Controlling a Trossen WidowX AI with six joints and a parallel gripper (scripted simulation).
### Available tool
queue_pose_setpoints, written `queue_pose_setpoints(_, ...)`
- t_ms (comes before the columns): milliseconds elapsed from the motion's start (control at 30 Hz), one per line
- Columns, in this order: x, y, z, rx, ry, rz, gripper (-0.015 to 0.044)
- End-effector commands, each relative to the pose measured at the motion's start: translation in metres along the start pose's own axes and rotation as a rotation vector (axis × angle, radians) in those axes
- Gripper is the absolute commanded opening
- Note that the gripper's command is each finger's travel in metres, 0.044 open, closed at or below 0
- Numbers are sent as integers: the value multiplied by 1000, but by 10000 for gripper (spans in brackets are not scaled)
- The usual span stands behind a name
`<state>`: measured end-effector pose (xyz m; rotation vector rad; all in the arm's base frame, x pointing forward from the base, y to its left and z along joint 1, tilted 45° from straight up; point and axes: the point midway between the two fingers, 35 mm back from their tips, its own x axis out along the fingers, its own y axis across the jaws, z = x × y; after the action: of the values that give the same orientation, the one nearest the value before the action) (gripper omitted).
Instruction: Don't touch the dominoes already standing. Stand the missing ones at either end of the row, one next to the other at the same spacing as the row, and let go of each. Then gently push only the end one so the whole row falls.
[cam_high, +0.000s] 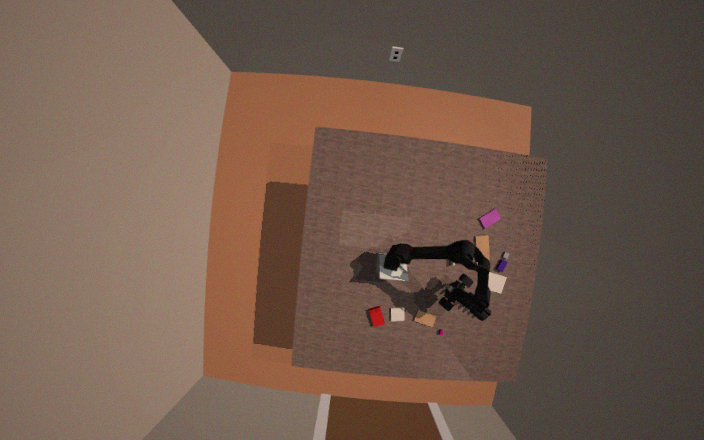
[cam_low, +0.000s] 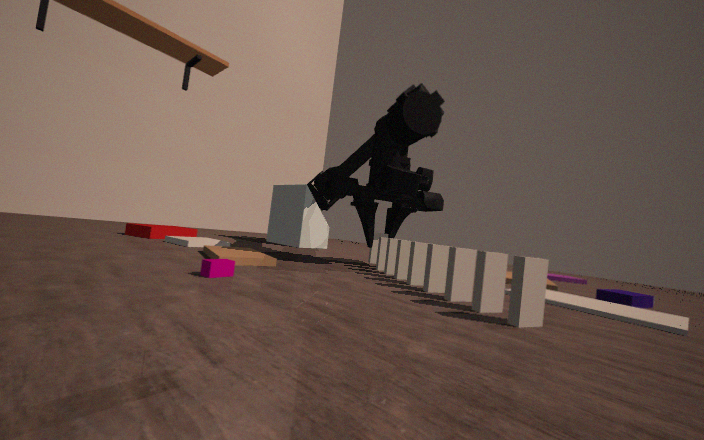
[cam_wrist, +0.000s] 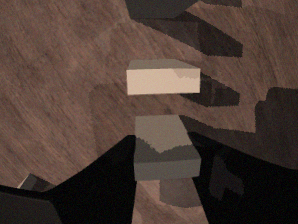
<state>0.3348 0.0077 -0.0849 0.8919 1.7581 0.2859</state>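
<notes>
Dominoes (cam_low: 462, 275) (cam_wrist: 163, 81) make one long row on the wood-grain table (cam_high: 363, 181) (cam_low: 259, 352) (cam_wrist: 60, 90), and you can count eight standing free in the side view. They are pale, flat-sided blocks, taller than they are wide. Your gripper (cam_high: 450, 289) (cam_low: 378, 239) (cam_wrist: 161, 141) is at the far end, its jaws pinching one more domino (cam_low: 373, 253) (cam_wrist: 162, 137). That one is upright and lined up with the row, near its next neighbor; you can't tell if its bottom touches the table.

Around them you see one red block (cam_high: 376, 316) (cam_low: 158, 231), one small hot-pink block (cam_high: 440, 332) (cam_low: 218, 268), one dark purple block (cam_high: 502, 265) (cam_low: 624, 298) and one flat pink-purple block (cam_high: 489, 218) (cam_low: 568, 279). Two flat tan pieces (cam_high: 425, 318) (cam_low: 238, 256) and two flat whitish slabs (cam_high: 397, 314) (cam_low: 194, 241) lie there too.
</notes>
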Motion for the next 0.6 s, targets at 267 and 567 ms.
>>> queue_pose_setpoints(267, 2, 0, 0, 6, -3, 7, 133)
queue_pose_setpoints(567, 2, 0, 0, 6, -3, 7, 370)
